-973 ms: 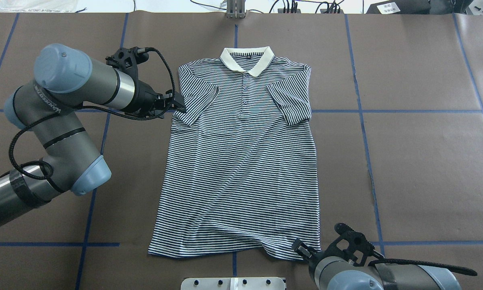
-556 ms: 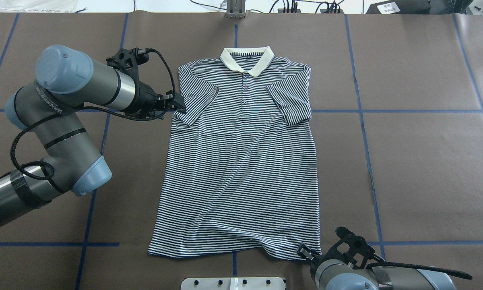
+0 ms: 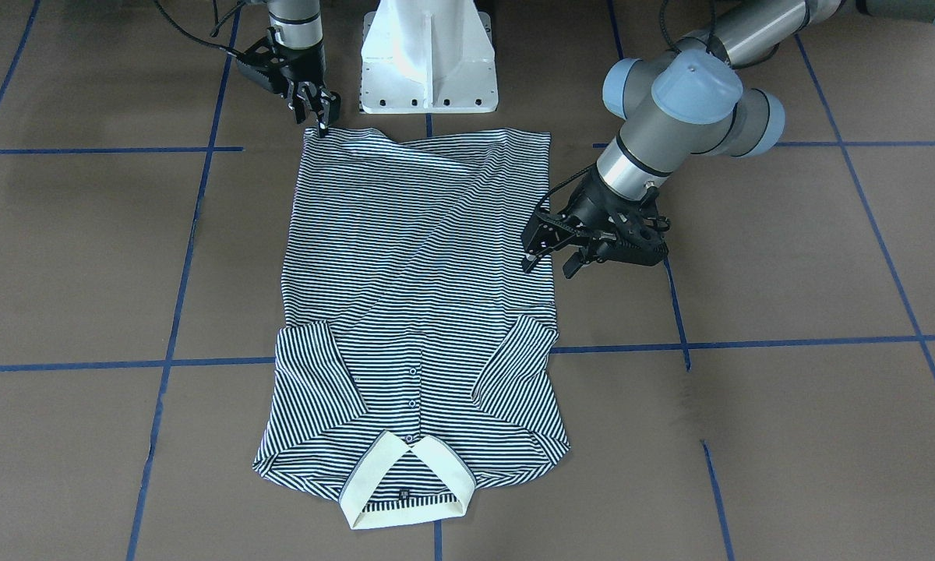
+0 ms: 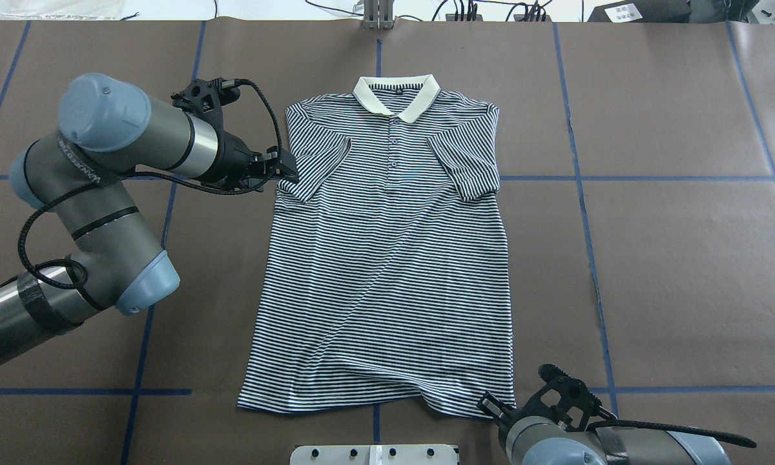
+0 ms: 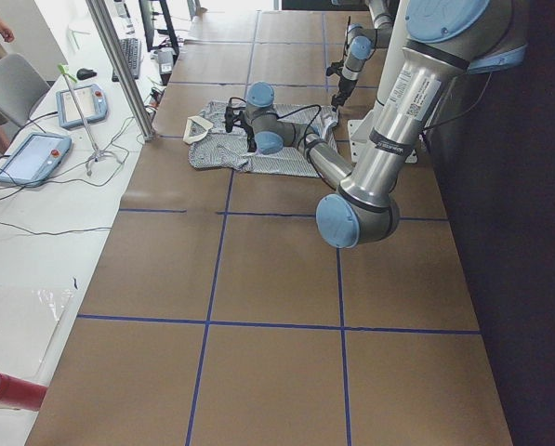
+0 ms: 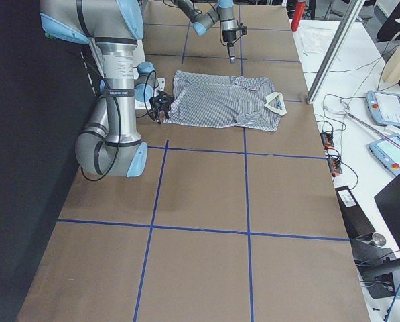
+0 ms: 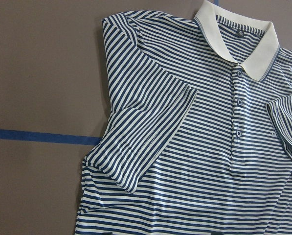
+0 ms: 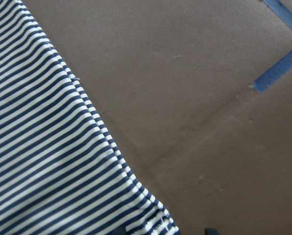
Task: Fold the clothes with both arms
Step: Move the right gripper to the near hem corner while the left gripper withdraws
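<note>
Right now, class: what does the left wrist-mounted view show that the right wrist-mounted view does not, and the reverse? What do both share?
Only the left wrist view shows the cream collar, the button placket and a sleeve folded onto the chest. Only the right wrist view shows a hem corner close up. Both show the striped polo shirt, the brown table cover and blue tape.

The blue-and-white striped shirt lies flat on the brown table, its cream collar at the top, dark buttons below it, one short sleeve folded onto the front, beside a blue line.
</note>
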